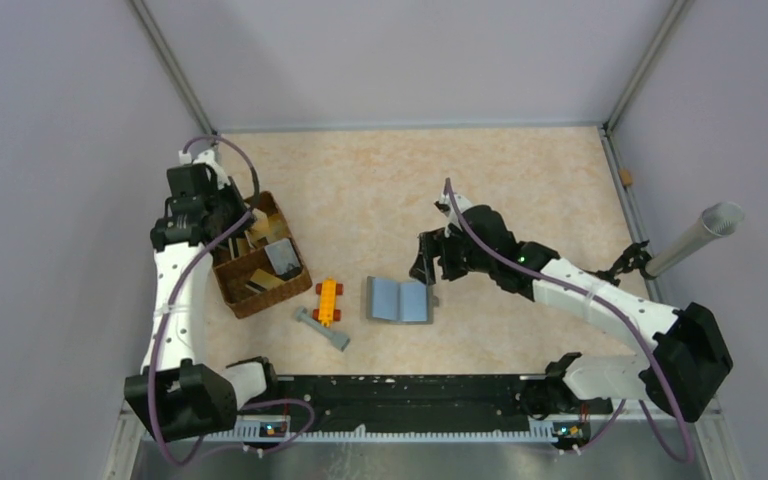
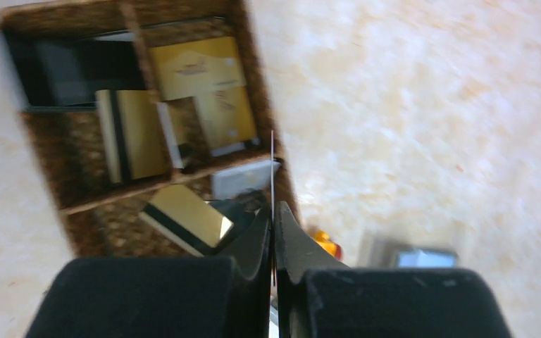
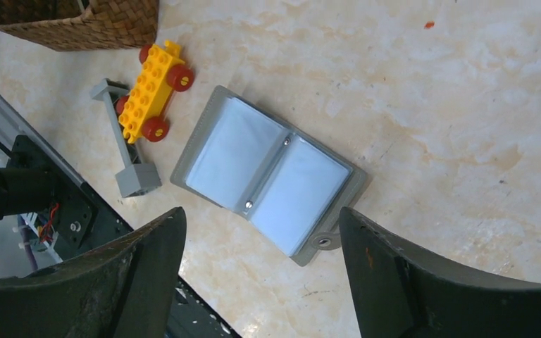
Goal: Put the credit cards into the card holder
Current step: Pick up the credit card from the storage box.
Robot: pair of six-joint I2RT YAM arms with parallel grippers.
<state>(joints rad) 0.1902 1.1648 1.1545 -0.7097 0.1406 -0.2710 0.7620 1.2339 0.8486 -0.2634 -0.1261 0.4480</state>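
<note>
tabletop (image 1: 520, 180) lies bare right of card holder (image 1: 399, 299) under wide-spread right tool (image 3: 260, 215); left tool (image 2: 273, 218) pinches a card (image 2: 272, 169).

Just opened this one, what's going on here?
The left claw is shut above the woven tray of credit cards, pinching what looks like one thin card seen edge-on. The right claw hangs open over the card holder, which lies open on the table with no card visible in its pockets.
</note>
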